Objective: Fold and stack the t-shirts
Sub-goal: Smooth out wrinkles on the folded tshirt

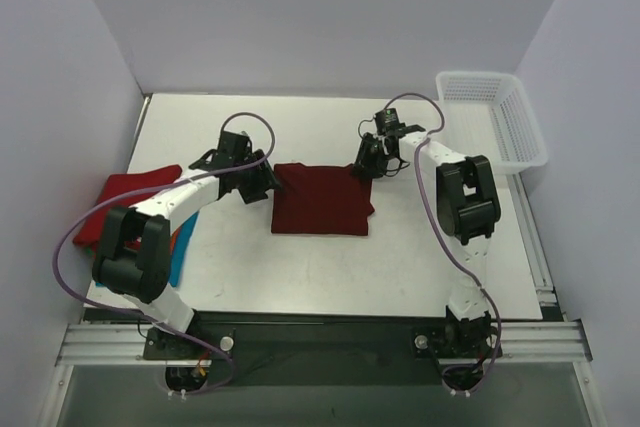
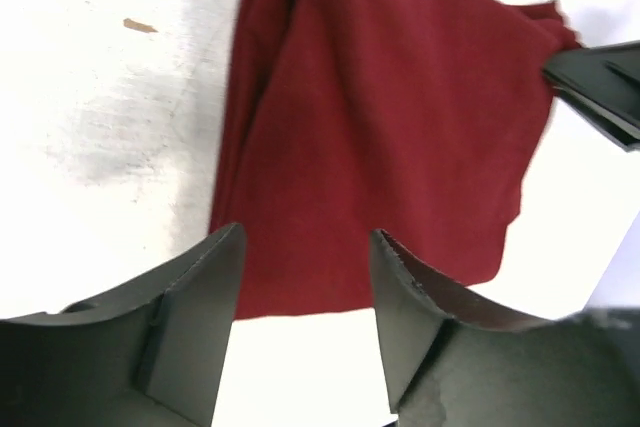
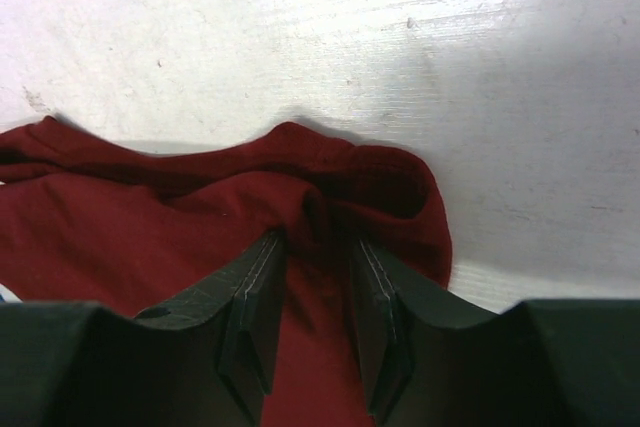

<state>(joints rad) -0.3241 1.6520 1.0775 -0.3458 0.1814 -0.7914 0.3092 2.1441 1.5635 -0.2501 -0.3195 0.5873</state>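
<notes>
Between the two pincers, top view: maroon t-shirt [image 1: 322,202] lies on the desk [image 1: 420,267], folded to a rough rectangle. Left pincer [image 1: 270,179] sits at its far-left corner and right pincer [image 1: 366,167] at its far-right corner. Well out to the left of the left pincer, a red t-shirt [image 1: 130,197] lies folded flat at the desk edge. A strip of blue t-shirt [image 1: 178,257] shows beside that arm's elbow. Both look folded, the red on top of the blue. White mesh basket [image 1: 495,122] stands out beyond the right pincer, at the far right corner.

Left wrist view: jaws stand wide apart with nothing held. The maroon cloth spreads flat just ahead of the tips, and its near hem crosses the gap. The black tip of the right pincer shows at the far side of the cloth.

Right wrist view: jaws stand close together with a ridge of maroon cloth bunched up between them. I judge this a pinch on the corner, though pad contact is partly hidden.

Progress (judgement): well along. One shirt is mid-fold with a rumpled far-right corner. A stack has been started at the left, and no more shirts are seen waiting.

Surface and room: the desk is white and matte, with scuffs and a small brown fleck showing in the wrist views. Plain pale walls [image 1: 320,17] close in three sides. A metal rail [image 1: 320,342] carrying the arm bases runs along the near edge.
</notes>
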